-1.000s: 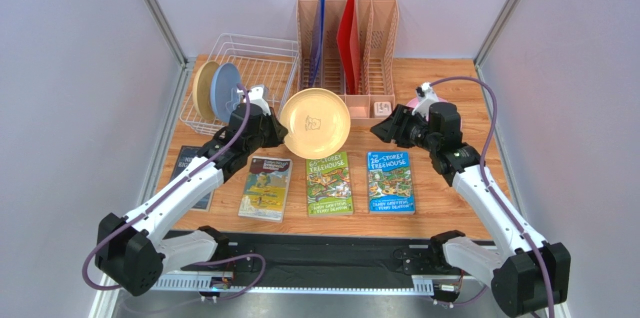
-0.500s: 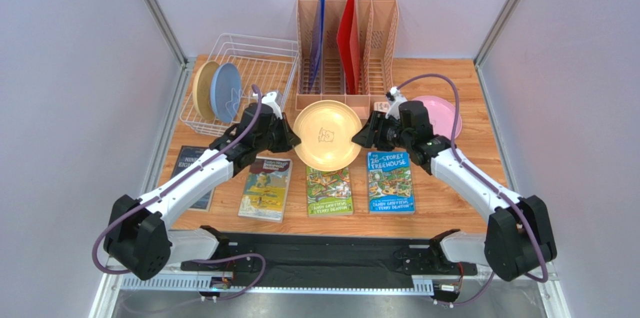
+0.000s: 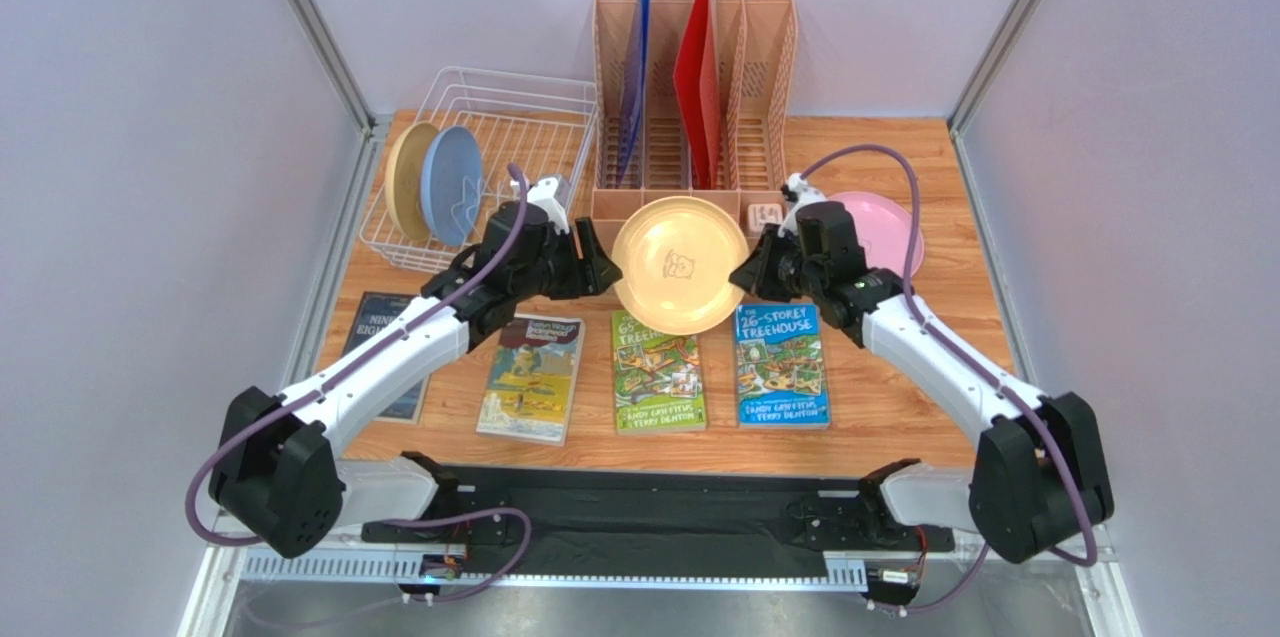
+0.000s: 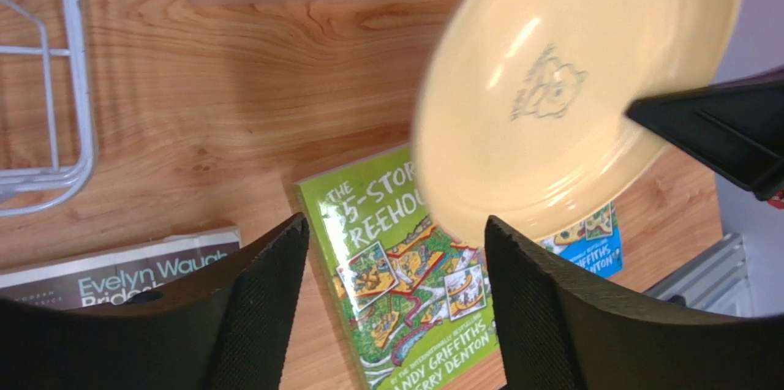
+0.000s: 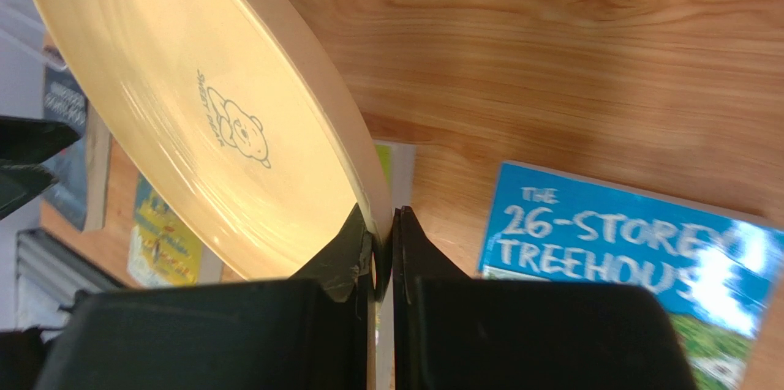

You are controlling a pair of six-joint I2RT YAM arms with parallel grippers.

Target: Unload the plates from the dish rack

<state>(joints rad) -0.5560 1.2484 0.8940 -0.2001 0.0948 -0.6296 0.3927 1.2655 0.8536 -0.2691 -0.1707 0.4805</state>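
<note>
A tan plate [image 3: 679,265] with a small bear drawing hangs tilted in the air over the middle of the table. My right gripper [image 3: 747,273] is shut on its right rim, and in the right wrist view the jaws [image 5: 382,225] pinch the plate [image 5: 184,114] edge. My left gripper [image 3: 598,274] stands open just left of the plate, off its rim; its wrist view shows the plate [image 4: 552,87] beyond the spread fingers [image 4: 396,234]. The white wire dish rack [image 3: 519,120] at the back left holds a tan plate [image 3: 403,180] and a light blue plate [image 3: 451,184] upright. A pink plate [image 3: 879,225] lies flat behind the right arm.
A peach slotted organizer [image 3: 751,82] with a blue and a red upright sheet stands at the back centre. Several books lie in a row near the front: a dark one [image 3: 383,345], a yellow one [image 3: 531,378], a green one [image 3: 658,367] and a blue one [image 3: 778,364].
The tan plate has moved slightly right over the table's middle. My right gripper came in and shut on its right rim. My left gripper has opened and let go of it.
</note>
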